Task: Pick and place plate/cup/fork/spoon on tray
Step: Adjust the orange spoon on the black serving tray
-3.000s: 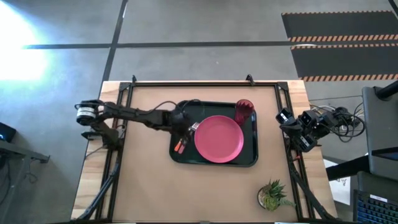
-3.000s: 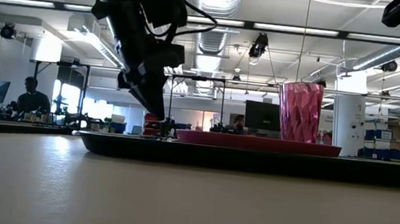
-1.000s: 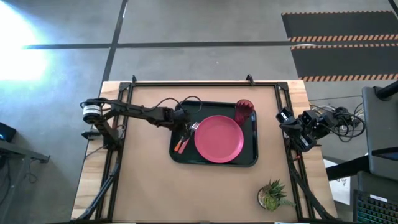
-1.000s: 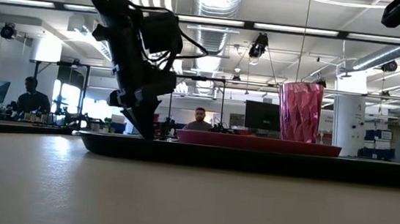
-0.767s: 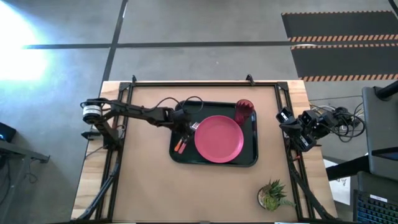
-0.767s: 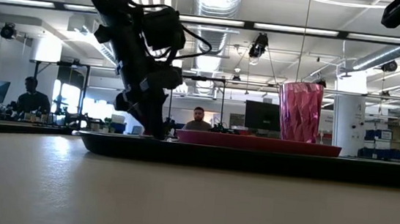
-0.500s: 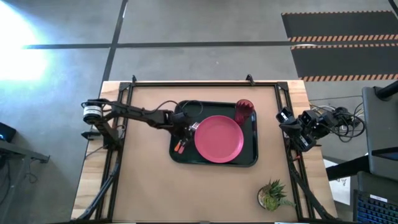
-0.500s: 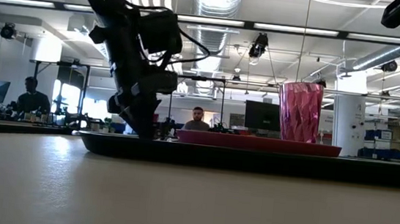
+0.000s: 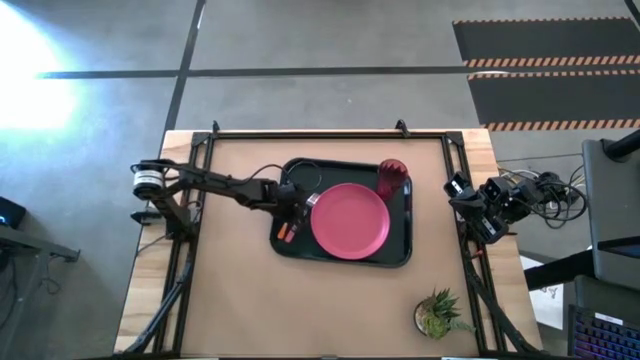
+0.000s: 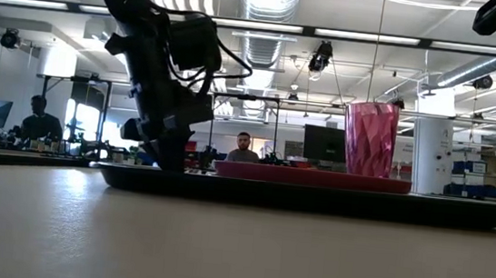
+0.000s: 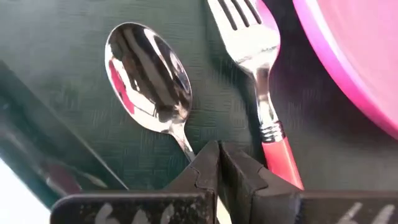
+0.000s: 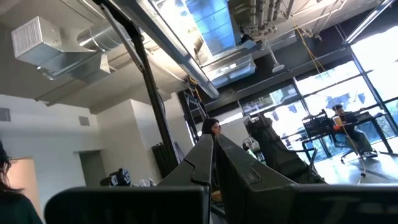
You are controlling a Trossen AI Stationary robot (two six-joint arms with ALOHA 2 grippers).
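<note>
The dark tray (image 9: 405, 255) lies mid-table. On it rest the pink-red plate (image 9: 350, 222), the dark-red cup (image 9: 392, 178) upright at its far right corner, and at its left end the spoon (image 11: 149, 68) and the fork (image 11: 255, 56), side by side on the tray floor. The fork's pink-red handle (image 11: 283, 162) shows beside the fingers. My left gripper (image 11: 219, 152) is shut and low over the tray's left end (image 9: 289, 206), its tips between the spoon's neck and the fork's handle. My right gripper (image 9: 457, 187) is shut, at the table's right edge. My left gripper's shut fingertips (image 11: 208, 158) come down from above, slanting, onto the tray floor (image 11: 224, 118) between the spoon's neck (image 11: 183, 143) and the fork's handle. The spoon's neck runs under one finger; I cannot tell whether the finger touches it.
A small potted green plant (image 9: 437, 314) stands near the table's near right corner. Black frame rails (image 9: 190, 230) run along the table's left and right sides. A person (image 10: 244, 147) shows in the room behind the table.
My left gripper has stayed shut and low on the tray's left end and has gone a little toward the table's left edge. The tray, with the plate and cup on it, has slid a little toward the left along the table.
</note>
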